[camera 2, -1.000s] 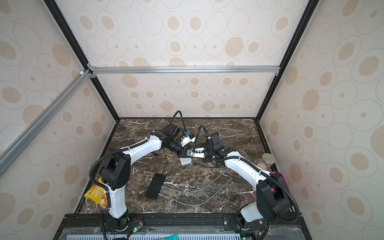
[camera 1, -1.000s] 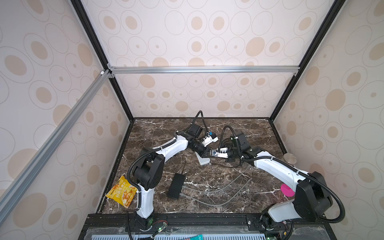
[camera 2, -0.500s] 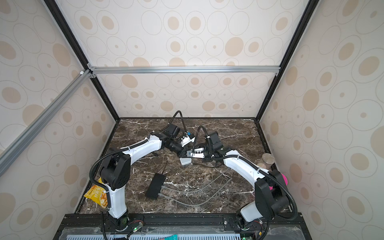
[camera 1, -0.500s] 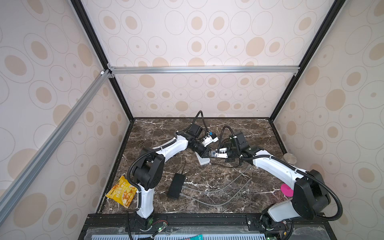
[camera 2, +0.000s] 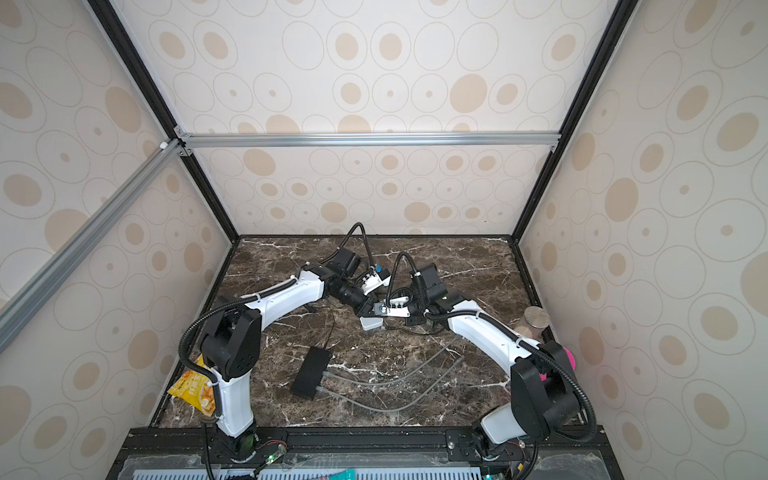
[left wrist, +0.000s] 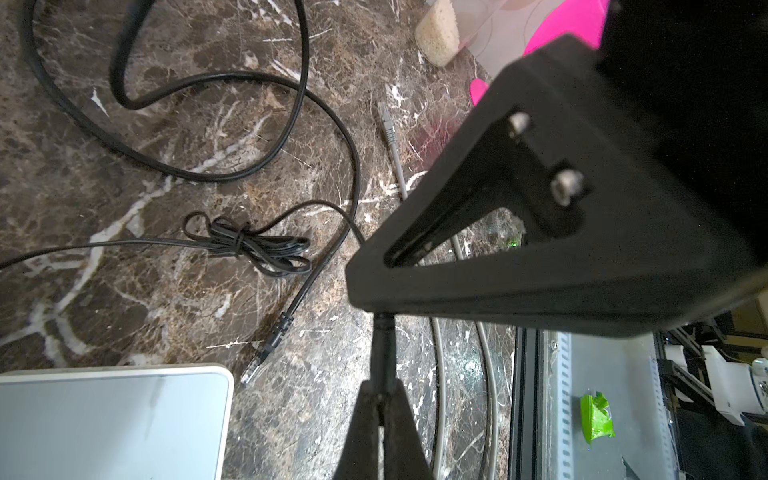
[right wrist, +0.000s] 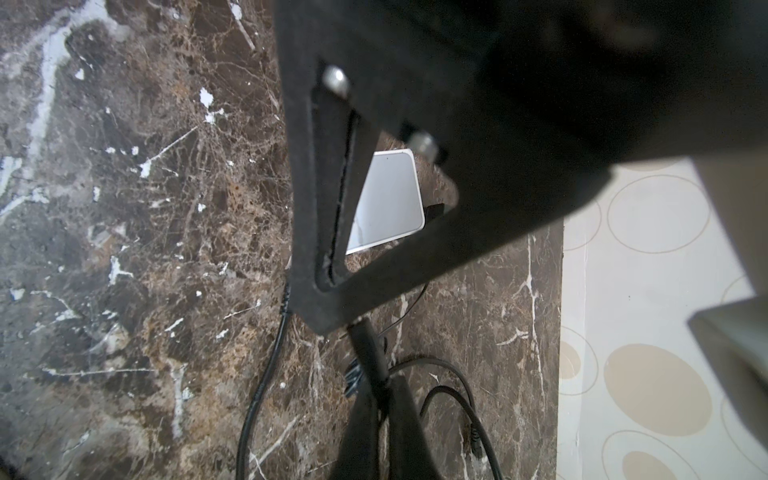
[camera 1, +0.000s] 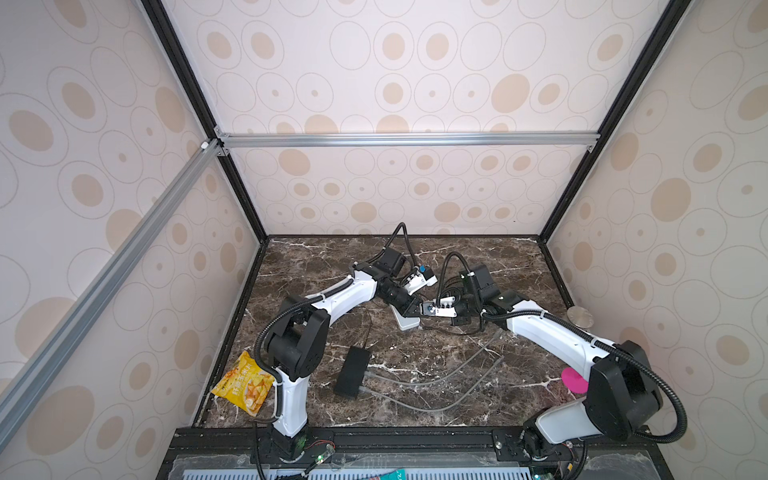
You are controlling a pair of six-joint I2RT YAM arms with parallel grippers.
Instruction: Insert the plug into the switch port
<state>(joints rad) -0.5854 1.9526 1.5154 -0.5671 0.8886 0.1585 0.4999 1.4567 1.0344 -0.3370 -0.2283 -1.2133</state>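
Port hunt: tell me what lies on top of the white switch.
The white switch shows a bare top face; left gripper and right gripper, shut on black cable, hide the rest.

No wording can be read for certain. Printed characters are seen on the yellow snack bag (camera 1: 243, 384) at the front left corner of the table (camera 1: 311, 257), but they are too small to be made out.
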